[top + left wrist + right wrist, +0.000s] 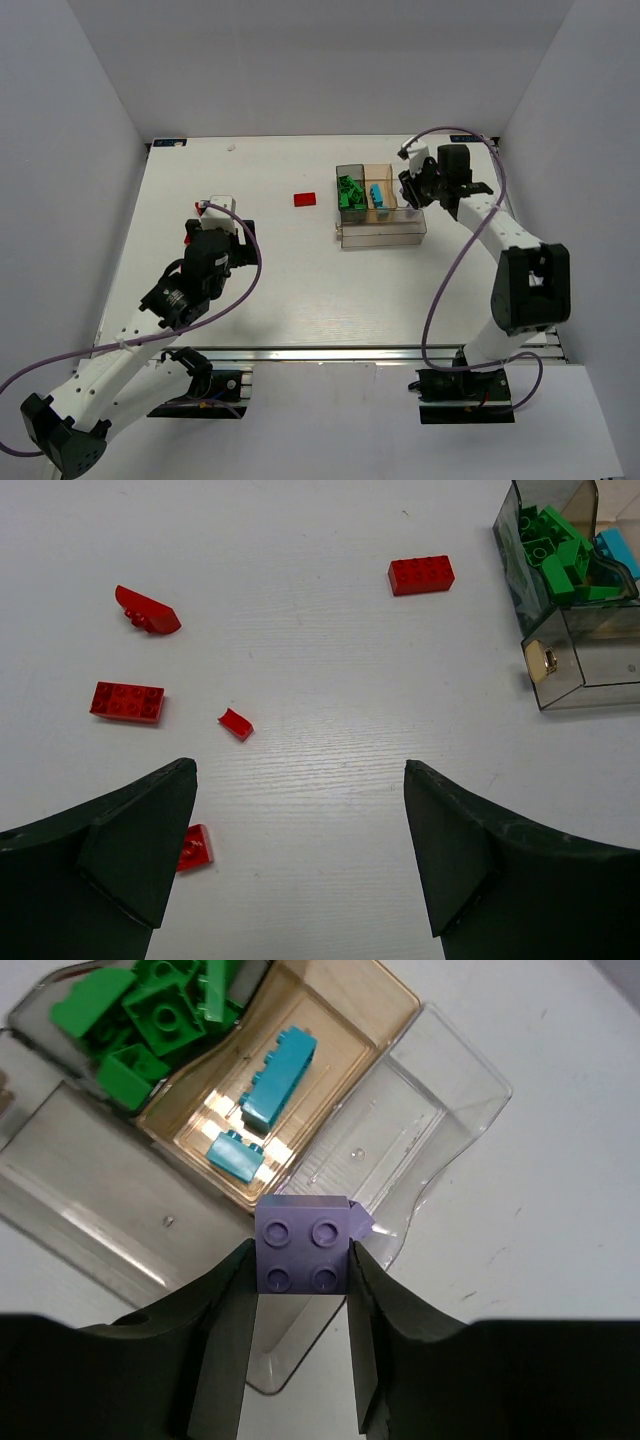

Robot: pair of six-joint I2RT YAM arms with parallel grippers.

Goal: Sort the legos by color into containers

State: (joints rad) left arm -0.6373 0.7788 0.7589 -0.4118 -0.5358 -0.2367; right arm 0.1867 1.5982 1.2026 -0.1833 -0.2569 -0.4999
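My right gripper (302,1257) is shut on a purple four-stud lego (303,1230), held above the near rim of the clear compartment (410,1120) of the containers tray (345,240). Green legos (150,1010) fill the smoky compartment. Two cyan legos (280,1065) lie in the tan one. My left gripper (300,850) hangs open over bare table, with nothing between its fingers. Several red legos lie loose around it: a flat brick (421,575) far ahead, a sloped piece (148,611), a brick (127,701), a small chip (236,723) and one (196,846) beside the left finger.
The tray's long clear compartment (90,1200) holds nothing. In the top view one red lego (305,198) lies left of the tray, between the two arms. White walls close in the table on three sides.
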